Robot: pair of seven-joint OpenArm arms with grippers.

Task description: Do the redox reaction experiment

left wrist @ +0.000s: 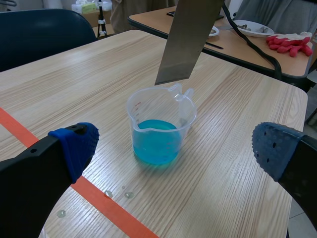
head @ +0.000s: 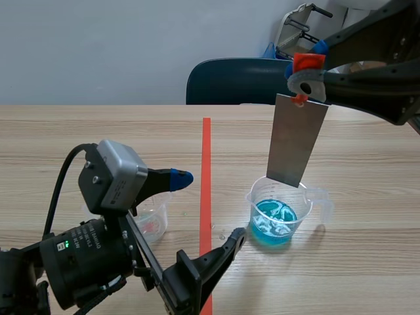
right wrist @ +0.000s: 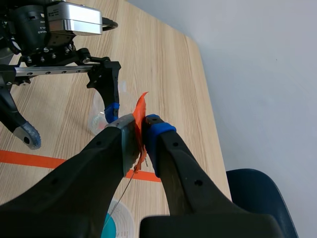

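Table (head: 367,151): light wood grain, crossed by an orange-red tape line (head: 206,164) running away from the robot.
Left arm (head: 85,262): held low at the near edge, its forearm laid almost level and angled toward the tape line.
Right arm (head: 374,72): raised and brought in from the far right, reaching over the table.
Left gripper (head: 210,207): fingers spread wide apart, with nothing held.
Right gripper (head: 307,73): fingers pinched together on an orange tab (head: 308,62), from which a metal plate is hung.
Metal plate (head: 296,141): grey and flat, hung nearly upright straight below the right gripper. Its lower edge is seen at about the beaker's rim, clear of the liquid.
Beaker (head: 308,203): clear plastic with a spout, stood right of the tape line, ahead of the left gripper and under the plate.
Blue liquid (head: 274,216): held in the lower part of the beaker.
Small cup (head: 154,216): clear, reddish trace inside, set left of the tape line just beside the left gripper's far finger.
Droplets (left wrist: 119,194): scattered beside the tape.
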